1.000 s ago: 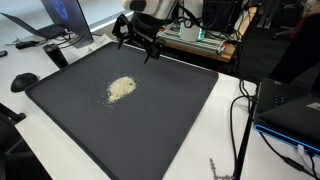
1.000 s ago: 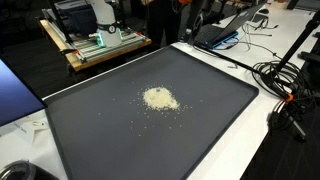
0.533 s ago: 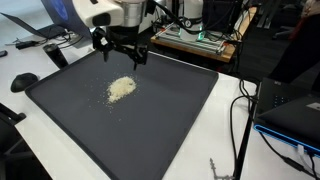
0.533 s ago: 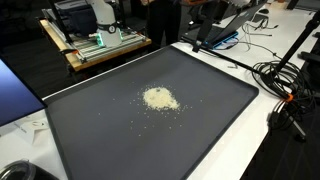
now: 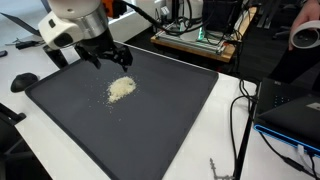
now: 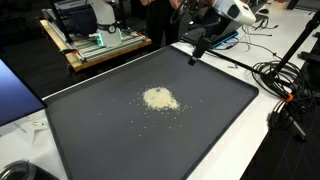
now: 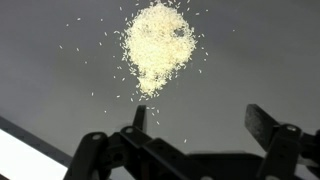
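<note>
**Condition.** The gripper (image 5: 110, 60) is held above the dark tray (image 5: 170, 120), near its far edge. In the wrist view the jaws are seen spread wide with nothing between them (image 7: 200, 125). The pile of grains (image 5: 121, 88) lies on the tray surface. It is near the gripper but apart from it, ahead of the fingertips (image 7: 140, 118) and not between them. Stray grains (image 7: 100, 62) are scattered around the heap. The same layout is confirmed in both exterior views (image 6: 158, 98). The exact clearance between fingertips and tray cannot be read.

**Hazards (assessed, not observed).**

- Scatter: the grains are loose and light. If the spread fingers are brought down into the heap or dragged through it quickly, grains are likely to be flung outward and the existing spread widened.
- Loss over the edge: the tray rim (image 5: 150, 55) is close to the gripper. Material pushed toward that side could be carried off the tray.
- Surface contact: because the clearance is uncertain, a descent that is judged badly could drive the fingertips into the tray — the tray could then be scraped or shifted.
- Failed pinch: a closing motion on granular material is expected to retain very little.
- Snagging: cables (image 6: 275, 75) lie just beside the tray, so a wide swing of the arm could catch them.
</note>
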Action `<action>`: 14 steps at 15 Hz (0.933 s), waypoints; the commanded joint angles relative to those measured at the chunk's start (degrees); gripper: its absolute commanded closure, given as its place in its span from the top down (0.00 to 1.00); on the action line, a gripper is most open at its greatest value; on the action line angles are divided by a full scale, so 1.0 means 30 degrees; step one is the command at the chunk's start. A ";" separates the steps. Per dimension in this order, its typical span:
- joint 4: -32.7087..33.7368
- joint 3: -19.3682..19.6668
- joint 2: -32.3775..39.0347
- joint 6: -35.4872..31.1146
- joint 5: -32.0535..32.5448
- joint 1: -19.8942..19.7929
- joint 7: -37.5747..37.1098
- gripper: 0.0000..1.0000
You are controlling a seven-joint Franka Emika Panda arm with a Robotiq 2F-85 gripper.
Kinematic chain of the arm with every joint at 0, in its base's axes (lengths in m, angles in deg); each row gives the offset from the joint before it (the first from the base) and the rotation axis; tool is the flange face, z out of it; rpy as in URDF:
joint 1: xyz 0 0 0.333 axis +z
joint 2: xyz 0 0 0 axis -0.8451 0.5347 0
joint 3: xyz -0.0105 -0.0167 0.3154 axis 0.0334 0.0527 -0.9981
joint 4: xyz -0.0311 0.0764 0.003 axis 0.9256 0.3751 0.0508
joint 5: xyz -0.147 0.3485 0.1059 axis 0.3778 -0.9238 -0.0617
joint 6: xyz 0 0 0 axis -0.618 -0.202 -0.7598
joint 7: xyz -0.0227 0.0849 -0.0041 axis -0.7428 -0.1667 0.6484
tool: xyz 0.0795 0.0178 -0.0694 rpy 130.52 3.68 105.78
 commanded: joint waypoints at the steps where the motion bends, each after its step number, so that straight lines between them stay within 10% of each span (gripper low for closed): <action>1: 0.4139 0.0041 0.2580 0.2338 -0.1512 -0.0723 0.0940 1.00; 14: 0.6963 -0.0607 0.5348 0.3036 -0.5963 -0.5123 0.3148 1.00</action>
